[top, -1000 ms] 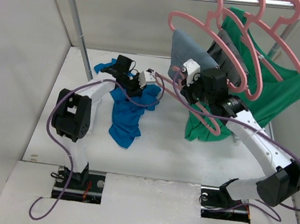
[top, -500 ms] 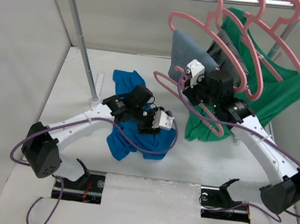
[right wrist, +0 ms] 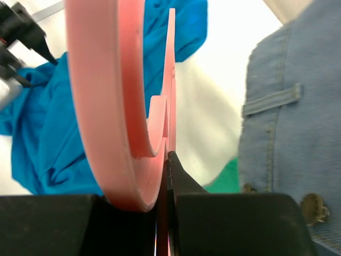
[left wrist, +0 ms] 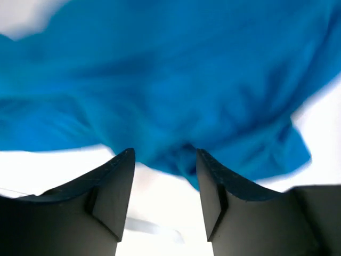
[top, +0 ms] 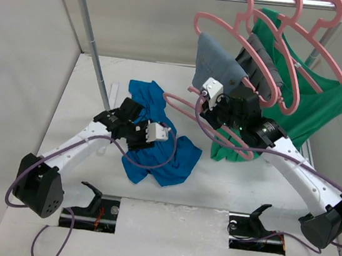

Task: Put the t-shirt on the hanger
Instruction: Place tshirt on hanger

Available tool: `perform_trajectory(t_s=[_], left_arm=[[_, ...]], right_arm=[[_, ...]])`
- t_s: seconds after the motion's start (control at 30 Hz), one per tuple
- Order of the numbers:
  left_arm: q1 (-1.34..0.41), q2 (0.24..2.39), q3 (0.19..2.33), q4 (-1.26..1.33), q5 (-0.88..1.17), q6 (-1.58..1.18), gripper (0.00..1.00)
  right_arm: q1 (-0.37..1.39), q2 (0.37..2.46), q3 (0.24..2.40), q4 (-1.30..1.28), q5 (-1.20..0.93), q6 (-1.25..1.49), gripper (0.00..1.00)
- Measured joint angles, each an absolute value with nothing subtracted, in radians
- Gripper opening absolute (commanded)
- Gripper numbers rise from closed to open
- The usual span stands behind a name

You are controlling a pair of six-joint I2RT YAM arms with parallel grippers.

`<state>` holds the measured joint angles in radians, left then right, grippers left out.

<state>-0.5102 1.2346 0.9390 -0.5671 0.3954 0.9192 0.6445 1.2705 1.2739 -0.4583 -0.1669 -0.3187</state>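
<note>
The bright blue cloth t-shirt (top: 176, 160) is lying crumpled on the white tabletop (top: 226, 186). Over it the left tool (left wrist: 165, 157) is hovering, spread and empty. Beside it the right tool (right wrist: 164, 170) is clamping the thin pink plastic hanger (right wrist: 98, 96). The pick-up step is beginning, I think: the left tool should descend and pinch the cloth.

matt cloth t-shirt (top: 176, 160), smooth glossy plastic hanger (right wrist: 98, 80)

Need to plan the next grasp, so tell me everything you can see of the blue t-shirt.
The t-shirt is plain bright blue cloth, lying crumpled on the white table, not hung on anything. One end reaches back toward the rack's pole. The left gripper is open just over it; the blurred wrist view leaves contact unclear.
</note>
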Motion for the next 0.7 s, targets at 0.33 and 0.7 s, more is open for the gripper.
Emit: perform_trajectory(t_s=[0.33, 0.7], left_arm=[[-0.483, 1.193, 0.804, -0.574, 0.393, 1.117, 0.63], [-0.469, 1.314, 0.753, -0.539, 0.332, 1.170, 0.00]], right_arm=[[0.662, 1.272, 1.274, -0.473, -0.184, -0.329, 0.00], [0.673, 1.272, 1.274, -0.513, -0.194, -0.345, 0.00]])
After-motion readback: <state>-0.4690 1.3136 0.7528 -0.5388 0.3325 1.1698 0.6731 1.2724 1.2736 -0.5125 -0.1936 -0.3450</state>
